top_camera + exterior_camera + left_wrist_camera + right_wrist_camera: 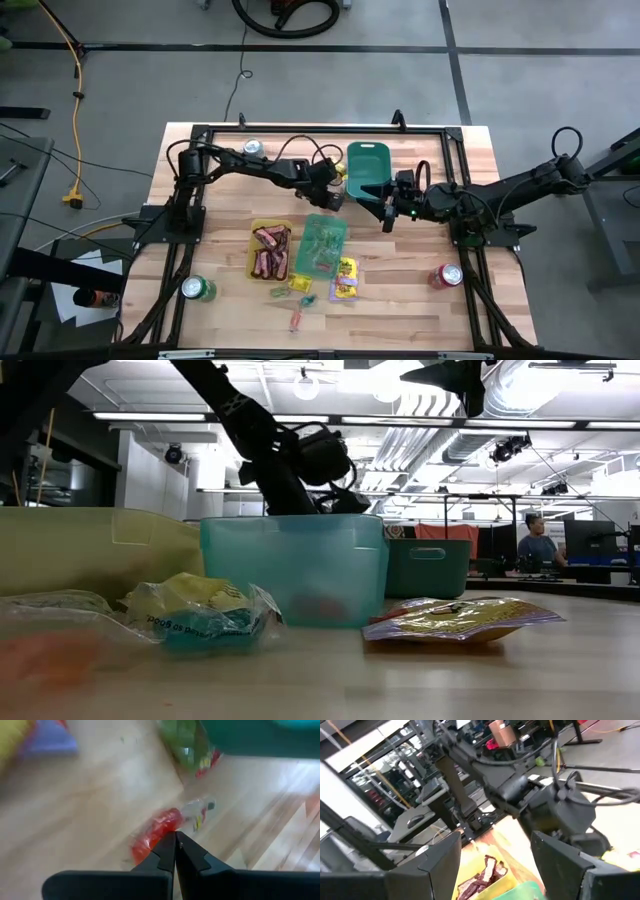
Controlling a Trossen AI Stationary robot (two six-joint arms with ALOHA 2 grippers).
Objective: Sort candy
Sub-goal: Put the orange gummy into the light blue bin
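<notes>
Dark red-brown bars (270,250) lie in the yellow tray (254,262). Green pieces (322,248) lie in the teal tray (338,232). Yellow packets (345,280) and a few loose pieces (290,291) lie on the table near its front. A red wrapped piece (155,832) lies on the wood below my left gripper (175,840). That gripper is shut and empty, over the table behind the teal tray (335,200). My right gripper (495,870) is open and empty, in the air right of the teal tray (385,215), and faces the left arm.
A dark green tray (368,165) stands at the back of the table, between the two arms. Cans stand at the back left (253,148), front left (197,288) and front right (445,277). A person (540,545) sits in the room far behind the table.
</notes>
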